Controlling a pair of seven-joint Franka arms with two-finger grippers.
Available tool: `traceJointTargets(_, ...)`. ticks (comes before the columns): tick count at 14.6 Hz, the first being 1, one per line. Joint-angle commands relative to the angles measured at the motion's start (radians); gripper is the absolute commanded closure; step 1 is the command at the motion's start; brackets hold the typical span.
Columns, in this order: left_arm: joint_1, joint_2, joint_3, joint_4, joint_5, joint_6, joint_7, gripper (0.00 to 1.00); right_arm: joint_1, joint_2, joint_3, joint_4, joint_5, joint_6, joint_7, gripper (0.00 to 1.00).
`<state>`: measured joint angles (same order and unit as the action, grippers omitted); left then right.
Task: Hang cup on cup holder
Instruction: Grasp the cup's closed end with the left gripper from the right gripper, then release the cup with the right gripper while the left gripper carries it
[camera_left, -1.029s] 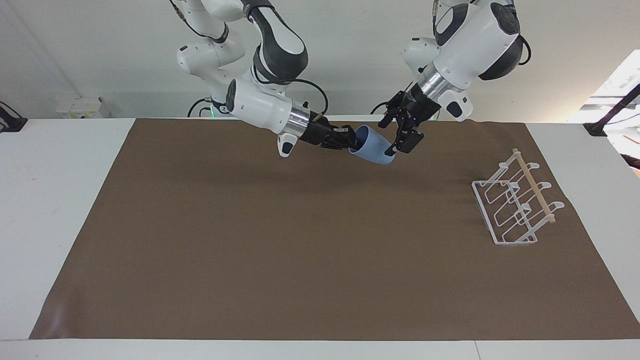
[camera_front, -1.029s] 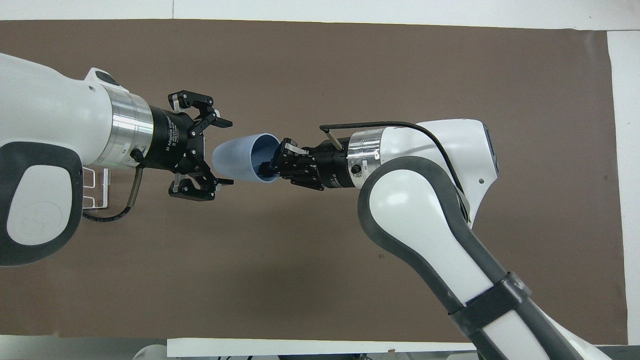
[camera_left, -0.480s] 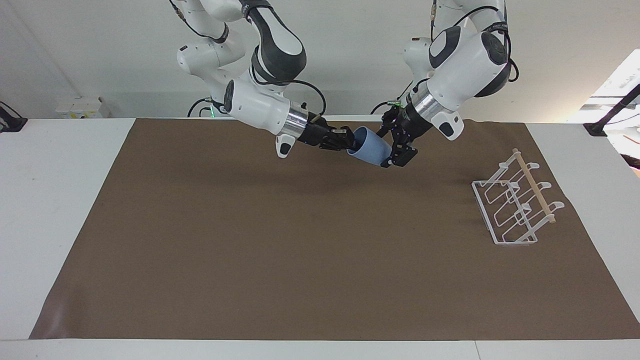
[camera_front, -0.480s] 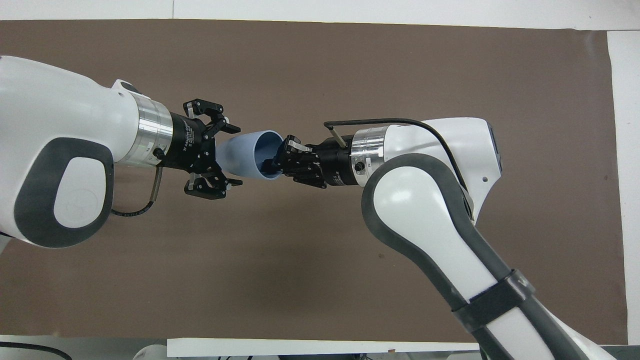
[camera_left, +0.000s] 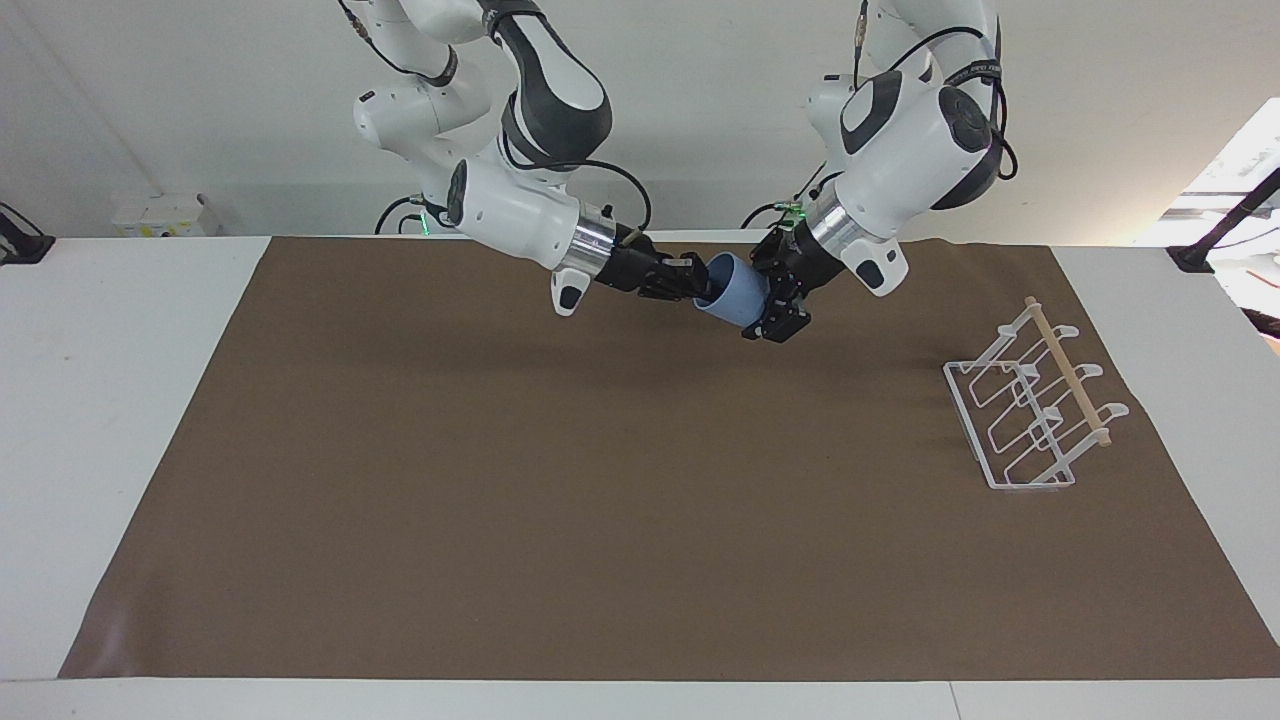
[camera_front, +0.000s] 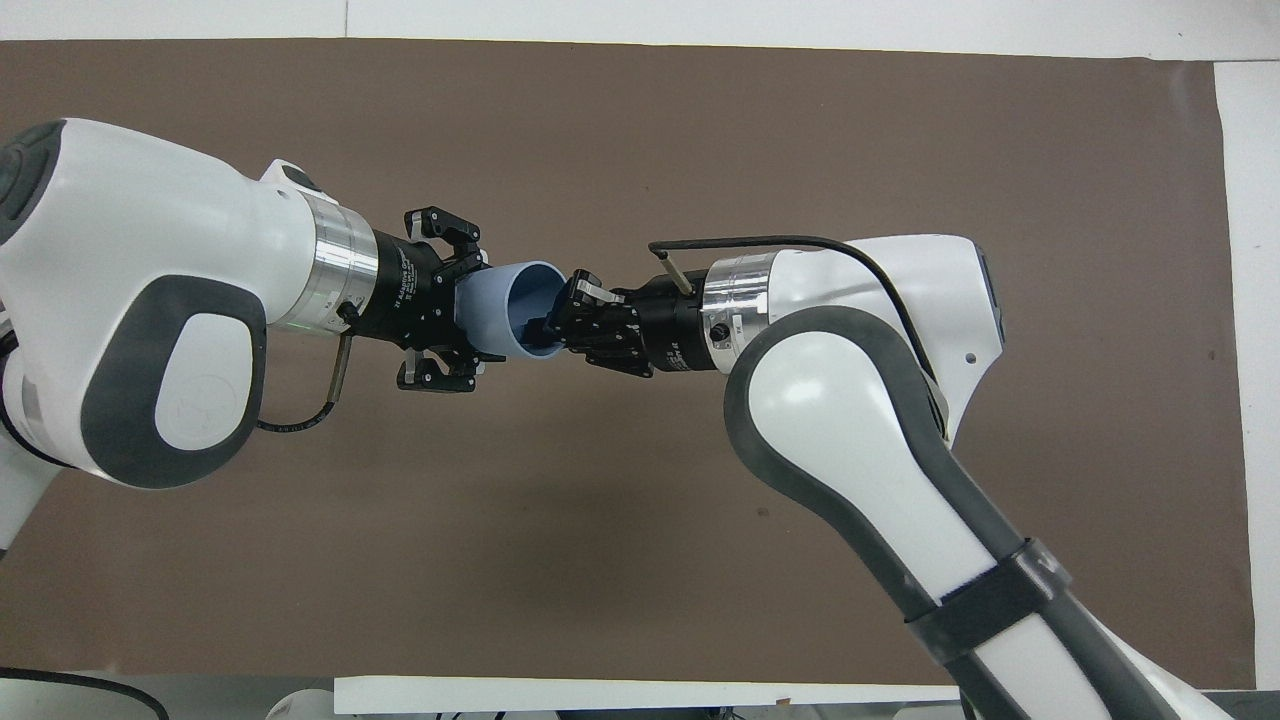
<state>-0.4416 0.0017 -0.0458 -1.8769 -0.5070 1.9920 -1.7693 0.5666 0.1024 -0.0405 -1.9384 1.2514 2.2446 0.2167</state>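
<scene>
Matte blue tapered cup (camera_left: 738, 296), right gripper (camera_left: 697, 281) pinching rim

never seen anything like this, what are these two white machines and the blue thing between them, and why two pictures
They are two robot arms at a table covered with brown paper. One picture is taken from across the table, facing the robots; the other from above their own end, looking down.

The blue thing is a plastic cup, up in the air over the paper. The right end effector grips its rim, one finger inside. The left end effector has just closed its fingers on the cup's base, apparently to take it over.

The white wire rack toward the left arm's end of the table is the cup holder.
</scene>
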Motion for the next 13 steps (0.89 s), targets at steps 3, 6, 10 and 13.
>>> traceJointTargets(3,-0.009,-0.011,0.012,-0.011,-0.022,-0.001,0.048,1.00,-0.005,0.008,0.004,0.013,0.016,0.007,0.058,0.93)
traceJointTargets(6,-0.005,-0.008,0.015,-0.004,-0.021,-0.035,0.040,1.00,-0.027,0.003,0.001,0.015,0.002,-0.011,0.046,0.00)
traceJointTargets(10,0.023,-0.002,0.018,0.031,0.085,-0.100,0.021,1.00,-0.233,-0.071,-0.009,0.015,-0.107,-0.239,0.046,0.00)
traceJointTargets(13,0.046,0.008,0.018,0.038,0.287,-0.142,-0.018,1.00,-0.373,-0.160,-0.010,0.015,-0.381,-0.315,0.017,0.00)
